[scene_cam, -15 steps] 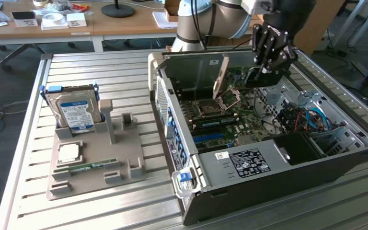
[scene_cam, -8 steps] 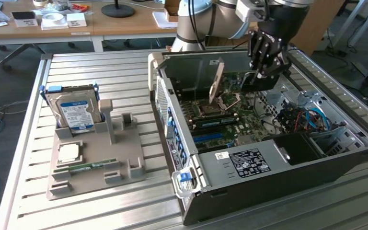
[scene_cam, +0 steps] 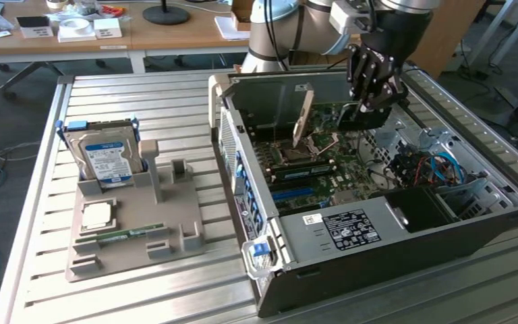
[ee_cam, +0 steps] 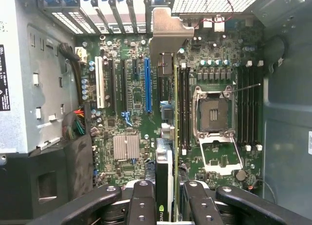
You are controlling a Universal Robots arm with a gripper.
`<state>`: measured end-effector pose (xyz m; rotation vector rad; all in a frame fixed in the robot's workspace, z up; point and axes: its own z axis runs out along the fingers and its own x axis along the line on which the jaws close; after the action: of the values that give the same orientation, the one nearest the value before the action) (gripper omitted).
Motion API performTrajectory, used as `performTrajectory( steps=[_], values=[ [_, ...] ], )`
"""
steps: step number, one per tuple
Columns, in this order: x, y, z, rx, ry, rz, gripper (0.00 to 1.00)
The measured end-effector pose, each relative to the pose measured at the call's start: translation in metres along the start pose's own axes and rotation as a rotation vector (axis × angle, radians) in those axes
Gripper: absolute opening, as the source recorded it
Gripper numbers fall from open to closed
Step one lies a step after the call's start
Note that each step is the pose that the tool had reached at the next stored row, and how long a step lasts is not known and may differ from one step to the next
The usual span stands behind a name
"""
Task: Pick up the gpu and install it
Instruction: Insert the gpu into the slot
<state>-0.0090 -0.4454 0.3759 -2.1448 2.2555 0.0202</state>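
The hand is clenched on the gpu, pinching the card on edge, so pickup looks done and installing is the step in hand. The card stands upright inside the open computer case, over the motherboard and just beside the long blue slot; I cannot tell whether it touches the board. Seating it, I judge, calls for its lower edge squared along a slot and its metal bracket meeting the case's rear wall.
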Motion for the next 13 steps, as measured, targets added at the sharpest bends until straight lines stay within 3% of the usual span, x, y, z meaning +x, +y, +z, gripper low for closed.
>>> performTrajectory(
  steps=[9, 13],
  values=[
    [0.001, 0.0056, 0.0142, 0.0002, 0.0, 0.0, 0.27],
    [0.005, 0.0086, 0.0162, 0.0002, 0.0, -0.001, 0.27]
  ],
)
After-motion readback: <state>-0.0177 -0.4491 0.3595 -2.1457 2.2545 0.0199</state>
